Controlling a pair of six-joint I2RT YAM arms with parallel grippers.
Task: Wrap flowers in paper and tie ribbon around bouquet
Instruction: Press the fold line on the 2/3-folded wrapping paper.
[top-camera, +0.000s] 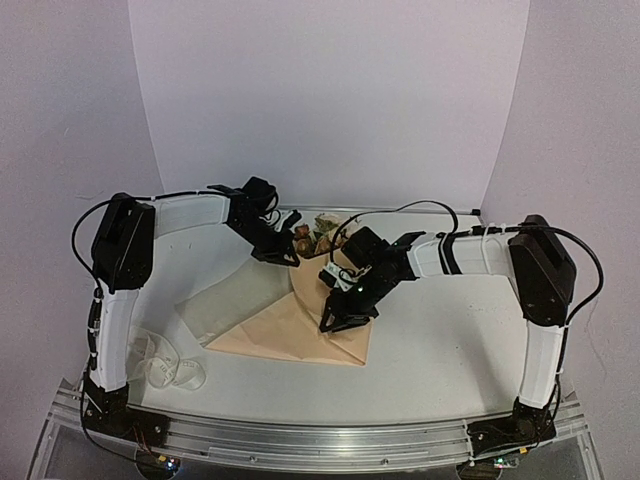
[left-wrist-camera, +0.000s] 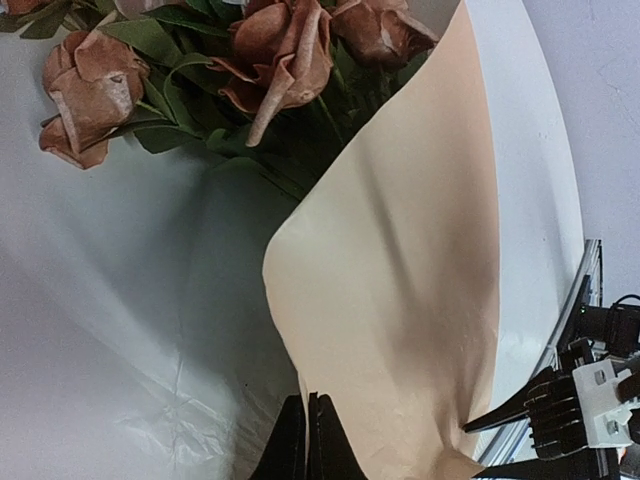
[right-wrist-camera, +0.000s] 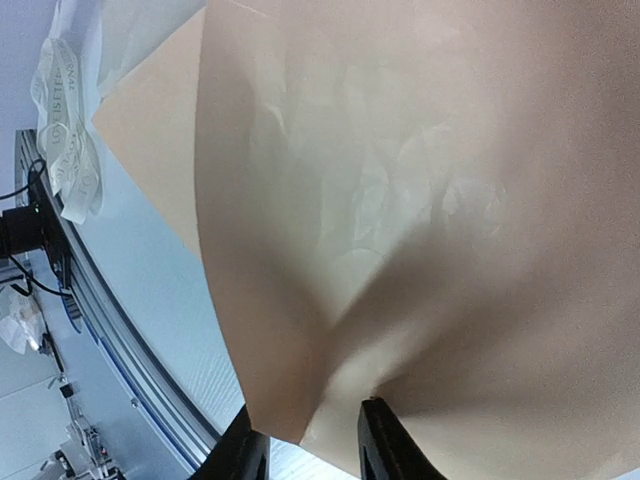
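Peach paper (right-wrist-camera: 420, 200) within right end effector (right-wrist-camera: 308, 410)

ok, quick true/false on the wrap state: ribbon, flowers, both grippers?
1. The ribbon is tied round the paper. False: it lies loose at the near left of the table, off the paper.
2. The left gripper is shut. True.
3. The right gripper is clamped shut. False: its jaws stand apart, with the paper's edge between them.
4. Rose heads of the flowers show beyond the paper. True.
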